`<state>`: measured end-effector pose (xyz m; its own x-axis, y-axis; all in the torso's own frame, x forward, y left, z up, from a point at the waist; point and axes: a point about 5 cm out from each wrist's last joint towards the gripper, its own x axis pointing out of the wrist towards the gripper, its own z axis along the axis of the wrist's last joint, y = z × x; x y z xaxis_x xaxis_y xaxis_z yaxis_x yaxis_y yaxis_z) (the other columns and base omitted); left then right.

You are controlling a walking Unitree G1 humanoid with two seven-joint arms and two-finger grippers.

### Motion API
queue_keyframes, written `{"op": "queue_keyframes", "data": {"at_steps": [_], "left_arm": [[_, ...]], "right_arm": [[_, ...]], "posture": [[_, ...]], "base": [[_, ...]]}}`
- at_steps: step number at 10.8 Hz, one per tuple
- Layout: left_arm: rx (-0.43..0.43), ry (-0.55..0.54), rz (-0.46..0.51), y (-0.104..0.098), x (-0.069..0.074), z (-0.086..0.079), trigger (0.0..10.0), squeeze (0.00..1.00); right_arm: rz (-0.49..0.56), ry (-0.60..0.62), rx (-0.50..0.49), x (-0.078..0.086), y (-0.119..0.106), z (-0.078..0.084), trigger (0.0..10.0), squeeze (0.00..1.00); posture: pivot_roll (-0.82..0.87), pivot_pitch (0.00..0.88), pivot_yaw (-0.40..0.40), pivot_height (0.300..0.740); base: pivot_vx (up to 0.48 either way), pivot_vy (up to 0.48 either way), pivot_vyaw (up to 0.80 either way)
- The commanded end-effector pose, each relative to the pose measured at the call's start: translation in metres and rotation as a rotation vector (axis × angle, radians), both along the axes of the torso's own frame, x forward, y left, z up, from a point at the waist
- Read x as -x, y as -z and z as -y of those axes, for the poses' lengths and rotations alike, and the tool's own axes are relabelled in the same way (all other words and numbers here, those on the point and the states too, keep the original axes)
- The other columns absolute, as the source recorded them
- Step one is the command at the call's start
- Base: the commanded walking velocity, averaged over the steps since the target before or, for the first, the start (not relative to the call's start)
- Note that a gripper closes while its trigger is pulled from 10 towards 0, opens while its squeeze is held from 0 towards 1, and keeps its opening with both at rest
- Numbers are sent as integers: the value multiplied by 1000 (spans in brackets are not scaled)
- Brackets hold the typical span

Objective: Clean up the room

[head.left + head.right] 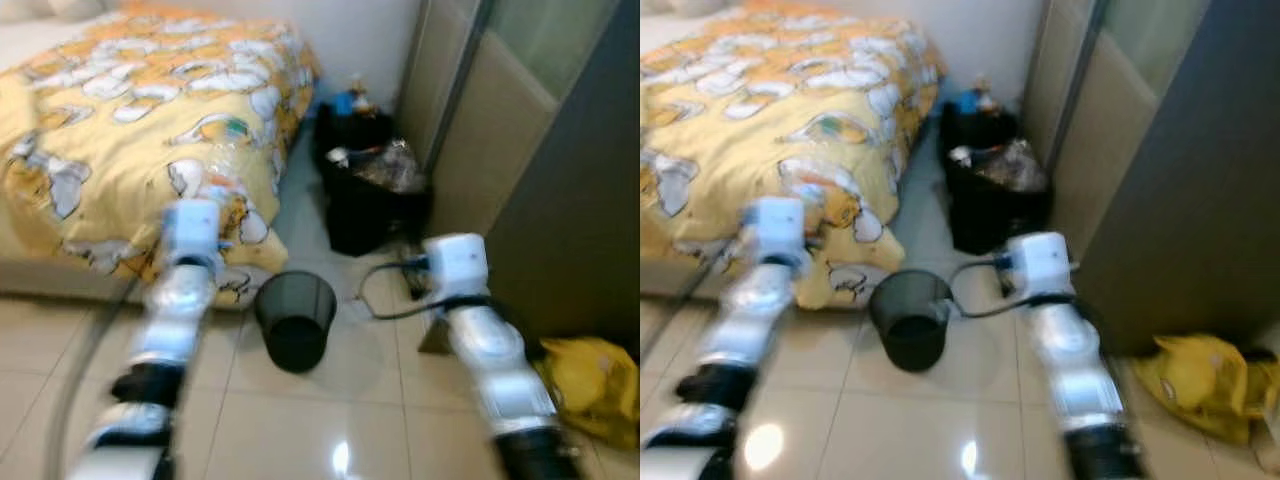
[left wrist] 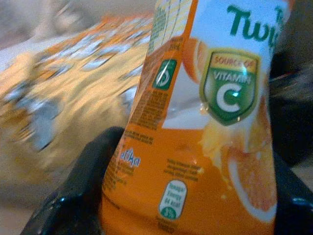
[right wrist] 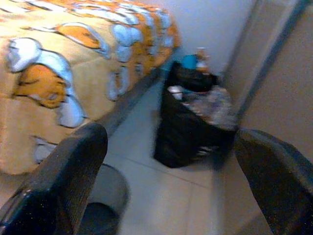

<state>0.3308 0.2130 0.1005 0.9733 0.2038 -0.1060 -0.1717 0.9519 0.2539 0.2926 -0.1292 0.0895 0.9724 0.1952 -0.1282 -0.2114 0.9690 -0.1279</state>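
Both head views are blurred. Nearest, lower left of the frame, the left arm (image 1: 165, 340) reaches fwd; its lower part is cut off by the frame edge. In the left wrist view the left gripper (image 2: 188, 215) is clamped on an orange juice bottle (image 2: 205, 127), black fingers (image 2: 80, 191) pressed on either side; the label reads "Source of Vitamin C", brand name cut off at the top. The bottle can't be made out in the head views. Lower right, the right arm (image 1: 490, 350) extends fwd, a black cable (image 1: 390, 305) looping off its wrist. Right gripper (image 3: 168, 171) is spread wide w/ nothing between its fingers (image 3: 63, 181).

Center, on the tile floor (image 1: 300, 420), a black mesh wastebasket (image 1: 295, 318) stands between the two arms; contents can't be told. Lower right, a yellow bag (image 1: 590, 385) lies crumpled, partly cut off. Upper left, a bed w/ yellow cartoon blanket (image 1: 130, 120) runs off frame. Farther back, upper center, a black bin (image 1: 375, 200) stuffed w/ rubbish stands by the wall, small items behind it too blurred to ID.
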Motion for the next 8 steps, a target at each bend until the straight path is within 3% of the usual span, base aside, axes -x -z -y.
{"op": "queue_keyframes", "data": {"at_steps": [1, 2, 4, 5, 6, 7, 8], "left_arm": [[-3, 30, 54, -13, -1, 7, 10000, 0], [-16, 95, 87, -20, 24, 5, 10000, 0], [-4, 297, 184, -35, 69, 23, 10000, 0], [-58, 390, 283, -38, 101, 31, 10000, 0], [-114, 397, 308, -33, 125, 34, 10000, 0], [-77, 371, 256, -24, 136, 35, 10000, 0], [29, 293, 207, -19, 136, 36, 10000, 0]], "right_arm": [[6, 47, 10, 0, -2, 16, 10000, 0], [3, 84, -19, 7, -2, 28, 10000, 0], [21, 83, -11, 23, -3, 40, 10000, 0], [66, 64, -3, 33, -6, 43, 10000, 0], [104, 67, -16, 45, -8, 46, 10000, 0], [80, 63, -21, 54, -4, 47, 10000, 0], [31, 45, -9, 61, 3, 47, 10000, 0]], "posture": [[-173, 1, 25, 740], [-147, 1, 17, 740], [-114, 0, 0, 740], [-102, 0, -12, 740], [-104, 0, -17, 740], [-99, 0, -29, 740], [-102, 0, -32, 740]], "base": [[296, -371, 550], [300, -371, 544], [150, -186, 275], [0, 0, 0], [0, 0, 0], [0, 0, 0], [0, 0, 0]]}}
